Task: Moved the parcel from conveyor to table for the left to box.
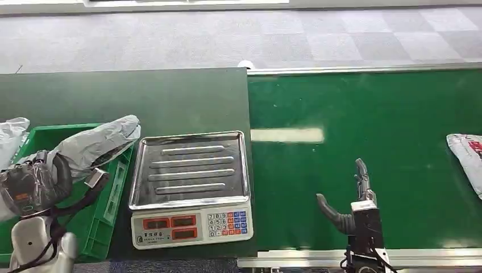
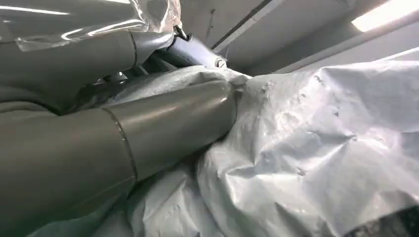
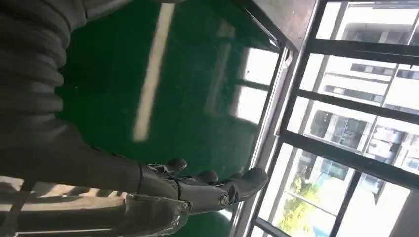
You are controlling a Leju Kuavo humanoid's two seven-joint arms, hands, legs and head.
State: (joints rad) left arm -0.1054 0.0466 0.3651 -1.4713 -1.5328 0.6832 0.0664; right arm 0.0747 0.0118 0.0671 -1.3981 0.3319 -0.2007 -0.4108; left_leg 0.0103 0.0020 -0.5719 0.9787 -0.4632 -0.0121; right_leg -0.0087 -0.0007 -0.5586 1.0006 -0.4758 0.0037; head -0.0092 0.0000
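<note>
My left robot hand grips a grey parcel, soft, light and slippery-looking film best pinched at a fold, while my right robot hand hangs released.

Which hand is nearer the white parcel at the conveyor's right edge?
Right. The right hand hovers open over the green conveyor belt, left of the white parcel. The left hand is far across, holding a grey plastic parcel over the green crate.
</note>
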